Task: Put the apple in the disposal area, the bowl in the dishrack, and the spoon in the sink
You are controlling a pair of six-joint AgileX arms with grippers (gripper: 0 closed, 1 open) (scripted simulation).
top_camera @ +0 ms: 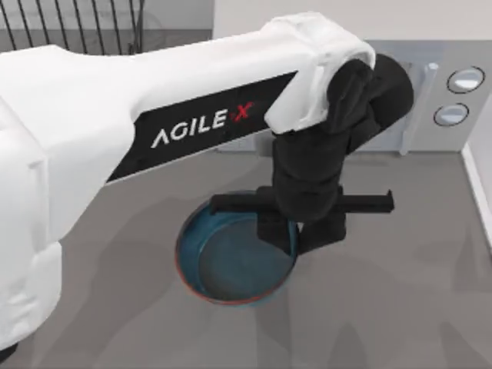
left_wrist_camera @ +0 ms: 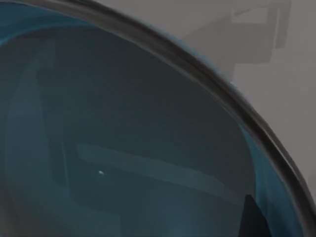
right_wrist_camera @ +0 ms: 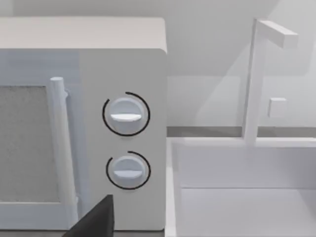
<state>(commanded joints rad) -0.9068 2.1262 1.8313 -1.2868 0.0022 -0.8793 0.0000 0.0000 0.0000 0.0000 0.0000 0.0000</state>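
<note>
The bowl (top_camera: 231, 265), blue-teal inside with a reddish-brown rim, sits on the grey table at the middle of the top view. My left gripper (top_camera: 296, 231) hangs at the bowl's right rim, partly over its inside. Up close in the left wrist view, the bowl's (left_wrist_camera: 123, 123) glazed inside and dark curved rim take up most of the picture. The black wire dishrack (top_camera: 77, 27) stands at the back left. The white sink (right_wrist_camera: 237, 197) lies beside the microwave. A dark tip of my right gripper (right_wrist_camera: 94, 219) faces them. The apple, the spoon and the disposal area are out of view.
A white microwave (top_camera: 430, 100) with two round knobs stands at the back right, seen again as the microwave (right_wrist_camera: 123, 123) in the right wrist view. A white faucet (right_wrist_camera: 256, 84) rises behind the sink. My left arm's white link crosses the table from the left.
</note>
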